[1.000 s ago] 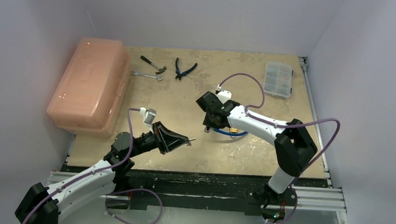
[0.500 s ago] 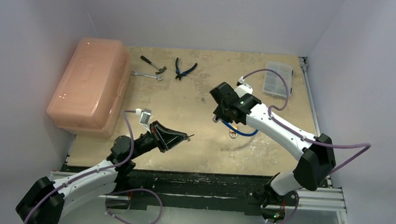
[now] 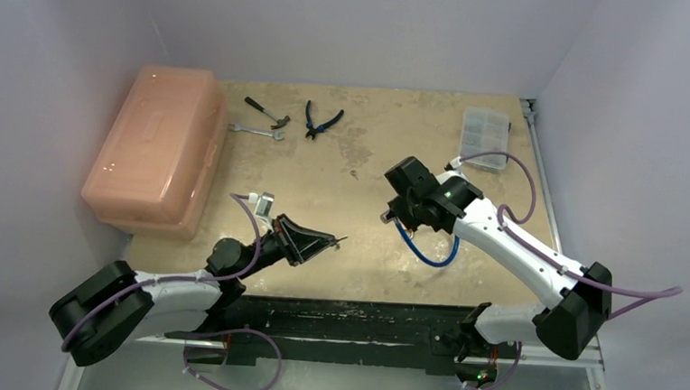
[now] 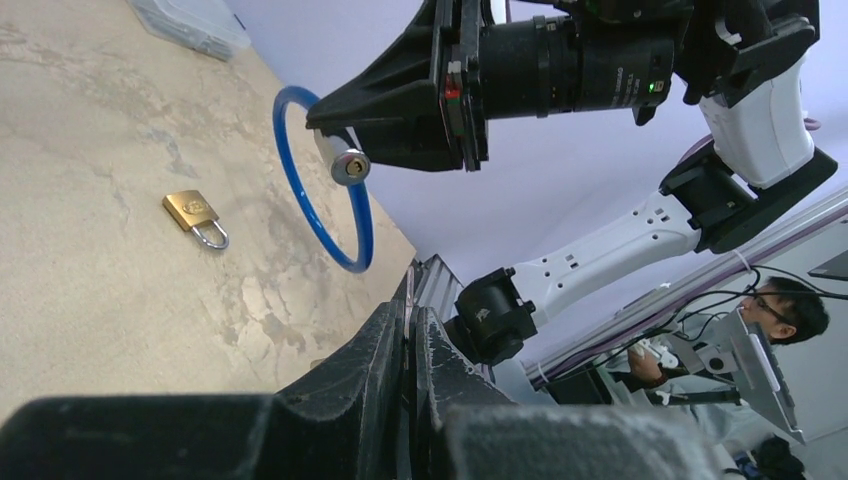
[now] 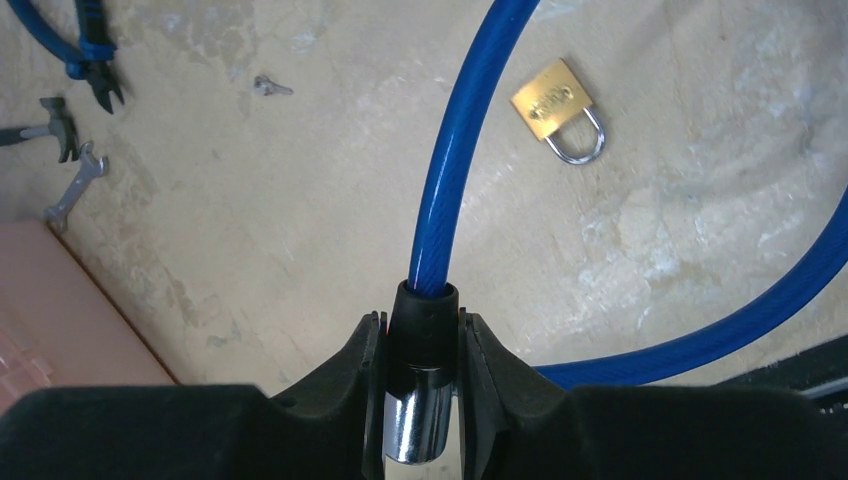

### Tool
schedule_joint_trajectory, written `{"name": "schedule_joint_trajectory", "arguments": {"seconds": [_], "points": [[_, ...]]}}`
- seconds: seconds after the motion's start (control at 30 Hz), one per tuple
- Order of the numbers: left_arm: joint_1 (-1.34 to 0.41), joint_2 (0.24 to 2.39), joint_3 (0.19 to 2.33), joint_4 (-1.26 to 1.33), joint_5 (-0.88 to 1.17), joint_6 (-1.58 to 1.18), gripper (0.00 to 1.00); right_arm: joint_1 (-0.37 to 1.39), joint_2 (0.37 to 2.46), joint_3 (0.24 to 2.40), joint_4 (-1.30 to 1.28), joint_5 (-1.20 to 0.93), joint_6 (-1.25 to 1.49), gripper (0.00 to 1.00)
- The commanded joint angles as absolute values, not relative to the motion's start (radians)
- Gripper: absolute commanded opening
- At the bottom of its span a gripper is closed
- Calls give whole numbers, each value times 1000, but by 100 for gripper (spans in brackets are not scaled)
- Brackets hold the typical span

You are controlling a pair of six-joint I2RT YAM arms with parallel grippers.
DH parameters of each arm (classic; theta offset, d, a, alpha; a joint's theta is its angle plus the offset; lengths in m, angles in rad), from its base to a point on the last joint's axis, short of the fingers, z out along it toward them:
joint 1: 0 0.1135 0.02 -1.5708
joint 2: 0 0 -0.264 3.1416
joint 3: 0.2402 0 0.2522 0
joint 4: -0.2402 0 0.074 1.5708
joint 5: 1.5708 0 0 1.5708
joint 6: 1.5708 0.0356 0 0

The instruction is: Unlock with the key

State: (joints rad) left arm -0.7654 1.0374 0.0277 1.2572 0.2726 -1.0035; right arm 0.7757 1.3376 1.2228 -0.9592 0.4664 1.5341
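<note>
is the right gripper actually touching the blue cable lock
Touching. In the right wrist view the right gripper has its jaws pressed against both sides of the cable lock at its black collar, with no gap.

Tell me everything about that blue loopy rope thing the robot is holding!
The blue cable lock is a shiny, plastic-looking blue cord bent into a loop. At the held end it has a black sleeve and a silver metal barrel with a round keyhole. The right claw pinches that sleeve and holds the loop up, apparently clear of the table. The keyhole faces the left claw, which isn't touching it.
</note>
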Motion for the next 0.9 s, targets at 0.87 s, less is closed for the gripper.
{"name": "schedule_joint_trajectory", "arguments": {"seconds": [0.87], "points": [[-942,1552,221,1779,146,-1079,0,772,1216,1075,-988,425,1758,0]]}}
